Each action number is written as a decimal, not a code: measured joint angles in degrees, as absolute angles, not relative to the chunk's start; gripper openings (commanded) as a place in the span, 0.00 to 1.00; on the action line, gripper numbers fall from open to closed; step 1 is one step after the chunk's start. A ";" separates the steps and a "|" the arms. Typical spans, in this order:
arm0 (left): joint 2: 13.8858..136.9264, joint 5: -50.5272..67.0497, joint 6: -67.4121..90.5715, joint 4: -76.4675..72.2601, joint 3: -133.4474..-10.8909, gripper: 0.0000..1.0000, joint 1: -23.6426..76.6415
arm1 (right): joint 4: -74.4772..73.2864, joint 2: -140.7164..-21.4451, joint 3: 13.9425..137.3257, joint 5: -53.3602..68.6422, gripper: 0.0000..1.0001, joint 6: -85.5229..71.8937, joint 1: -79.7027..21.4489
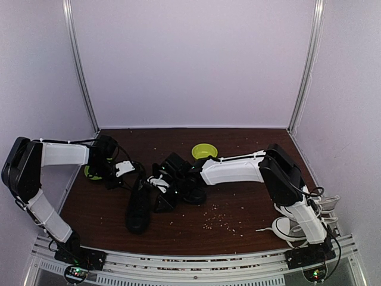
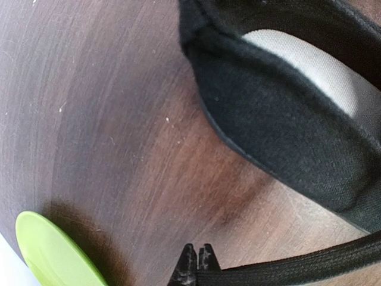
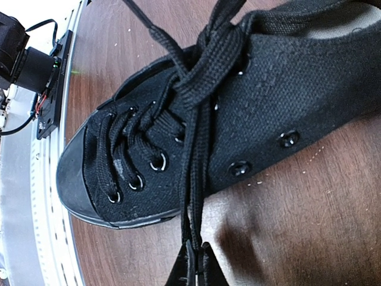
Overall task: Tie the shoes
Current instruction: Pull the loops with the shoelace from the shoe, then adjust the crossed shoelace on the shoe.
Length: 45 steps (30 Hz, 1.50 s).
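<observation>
From above, a black canvas low-top lace-up shoe (image 1: 138, 210) lies on the dark wooden table (image 1: 238, 202), just beyond the silver metal rail (image 1: 196, 268) at the near edge. Its long axis runs about square to that rail, toe toward it and heel away. The left gripper (image 1: 134, 174) and right gripper (image 1: 158, 183) are apart, on either side of the shoe.

In the left wrist view, the left gripper is clenched on a flat black lace (image 2: 309, 262) that runs off sideways. The padded heel collar (image 2: 280, 119) is close by, and a lime-green plate (image 2: 50, 250) lies apart from it.

In the right wrist view, the right gripper is pinched tight on lace strands hanging from the knot. The rubber toe cap (image 3: 74, 179) points at the rail.
</observation>
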<state>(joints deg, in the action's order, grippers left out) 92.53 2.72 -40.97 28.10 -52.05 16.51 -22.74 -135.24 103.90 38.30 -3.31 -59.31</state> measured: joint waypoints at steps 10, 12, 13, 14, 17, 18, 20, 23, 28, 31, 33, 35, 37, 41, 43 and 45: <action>92.47 5.30 -41.23 28.16 -52.05 0.27 16.43 | -22.85 -135.24 104.03 37.60 0.00 -2.94 -59.11; 91.46 7.03 -40.88 27.90 -51.99 0.38 16.45 | -23.16 -135.24 104.75 37.56 0.00 -2.96 -59.11; 90.39 7.75 -41.04 27.73 -51.96 0.42 16.45 | -23.16 -135.24 105.23 37.56 0.00 -3.01 -59.09; 89.08 8.25 -41.10 27.55 -51.94 0.45 16.45 | -23.07 -135.24 105.80 37.56 0.00 -3.09 -58.98; 84.77 9.10 -40.93 27.24 -51.94 0.50 16.45 | -22.63 -135.24 107.13 37.58 0.00 -3.22 -58.74; 83.72 9.15 -40.91 27.31 -51.94 0.55 16.47 | -22.52 -135.24 107.44 37.58 0.00 -3.27 -58.72; 81.76 8.99 -40.77 27.77 -51.88 0.64 16.75 | -22.28 -135.24 107.66 37.58 0.00 -3.33 -58.63; 77.58 8.75 -40.27 27.97 -50.22 0.57 17.32 | -22.26 -135.24 107.66 37.60 0.00 -3.36 -58.50; 66.17 16.21 -43.29 31.57 -46.37 0.38 18.39 | -22.06 -135.24 107.66 37.65 0.00 -3.36 -58.28; 62.02 22.74 -46.22 33.08 -43.79 0.50 20.21 | -21.82 -135.24 107.66 37.69 0.00 -3.36 -58.11; 62.15 24.34 -47.57 34.57 -42.78 0.52 21.12 | -21.69 -135.24 107.66 37.69 0.00 -3.38 -58.08; 64.14 24.29 -48.60 35.51 -42.72 0.52 21.39 | -21.58 -135.24 107.66 37.69 0.00 -3.38 -58.08; 66.50 23.92 -49.34 36.10 -42.81 0.50 21.50 | -21.56 -135.24 107.66 37.69 0.00 -3.40 -58.02; 71.61 22.61 -49.80 36.67 -43.99 0.42 22.15 | -21.12 -135.24 107.66 37.69 0.00 -3.64 -57.93; 73.60 21.98 -49.76 36.62 -44.80 0.37 22.48 | -20.78 -135.24 107.66 37.71 0.05 -4.14 -57.89; 75.05 21.43 -49.45 36.51 -45.41 0.30 22.63 | -20.40 -135.24 107.66 37.74 0.17 -4.54 -57.84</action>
<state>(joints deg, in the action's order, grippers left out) 75.05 21.43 -49.45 36.51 -45.41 22.63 -20.40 -135.24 107.66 37.74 -4.54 -57.84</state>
